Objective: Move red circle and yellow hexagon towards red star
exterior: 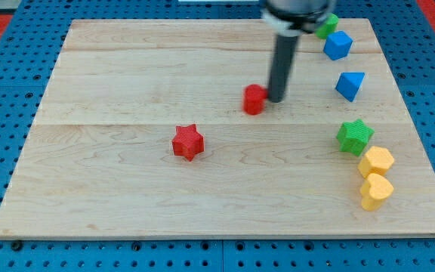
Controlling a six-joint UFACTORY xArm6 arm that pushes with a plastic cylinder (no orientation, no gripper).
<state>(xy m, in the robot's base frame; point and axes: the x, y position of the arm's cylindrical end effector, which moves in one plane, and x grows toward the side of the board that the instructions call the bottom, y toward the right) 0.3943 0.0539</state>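
The arm's straight dark rod, with no jaws to open or shut, had its tip [276, 100] touching the small red circle block [254, 99] on the side facing the board's right edge, near mid-board. The red star block [188, 142] lay well apart, just left of the board's centre. The yellow hexagon block [376, 162] waited near the right edge, touching a yellow heart block [375, 191] and just beside a green star block [354, 137]. An off-centre push would probably let the circle slip round the rod; fetching the hexagon risked dragging those neighbours.

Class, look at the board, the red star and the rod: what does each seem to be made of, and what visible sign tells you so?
Board: pale wood, judging by grain lines and plank seams; matte finish.
Red star: probably plastic or painted wood; uniform colour, no grain visible, so it stays open.
Rod ending in my tip, just right of the red circle: dark, smooth, likely metal or plastic.
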